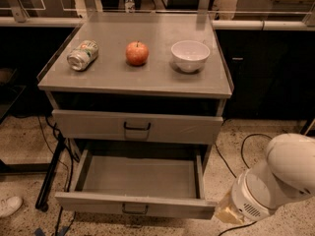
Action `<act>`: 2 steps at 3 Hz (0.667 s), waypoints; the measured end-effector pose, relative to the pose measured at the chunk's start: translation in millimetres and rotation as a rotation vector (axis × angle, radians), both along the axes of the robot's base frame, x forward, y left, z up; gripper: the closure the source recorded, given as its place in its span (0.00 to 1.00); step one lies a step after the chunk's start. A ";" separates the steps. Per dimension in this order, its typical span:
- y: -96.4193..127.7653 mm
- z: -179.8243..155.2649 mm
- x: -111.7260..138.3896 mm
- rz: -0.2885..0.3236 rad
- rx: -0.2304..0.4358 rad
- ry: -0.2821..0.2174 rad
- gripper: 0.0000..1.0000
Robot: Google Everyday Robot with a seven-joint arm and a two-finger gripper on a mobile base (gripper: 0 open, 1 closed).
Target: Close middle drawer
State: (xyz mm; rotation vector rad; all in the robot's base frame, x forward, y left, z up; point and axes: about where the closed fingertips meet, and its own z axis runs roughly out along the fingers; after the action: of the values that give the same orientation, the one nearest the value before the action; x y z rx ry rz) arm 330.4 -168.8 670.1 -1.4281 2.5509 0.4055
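The middle drawer (93,202) is pulled far out at the bottom of the grey cabinet. It is wide, shallow and empty, with a low front panel and a small dark wire loop handle (134,210). My white arm (275,186) comes in from the lower right. Its yellowish end, the gripper (225,214), sits low beside the drawer's front right corner, close to the panel. I cannot tell whether it touches the panel.
Above is a taller-fronted grey drawer (172,128) with a bigger dark handle. On the cabinet top lie a can (82,55) on its side, a red apple (137,53) and a white bowl (190,55). Cables (244,146) run on the floor at the right; a black stand leg (50,178) at the left.
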 end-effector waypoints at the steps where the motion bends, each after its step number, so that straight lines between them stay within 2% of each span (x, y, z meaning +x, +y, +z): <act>1: 0.0 0.0 0.0 0.000 0.000 0.000 1.00; 2: 0.6 -11.9 -3.1 -0.009 0.007 0.021 1.00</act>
State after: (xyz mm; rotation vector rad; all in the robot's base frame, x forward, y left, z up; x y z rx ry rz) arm 327.2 -168.2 658.1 -1.4167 2.5686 0.4293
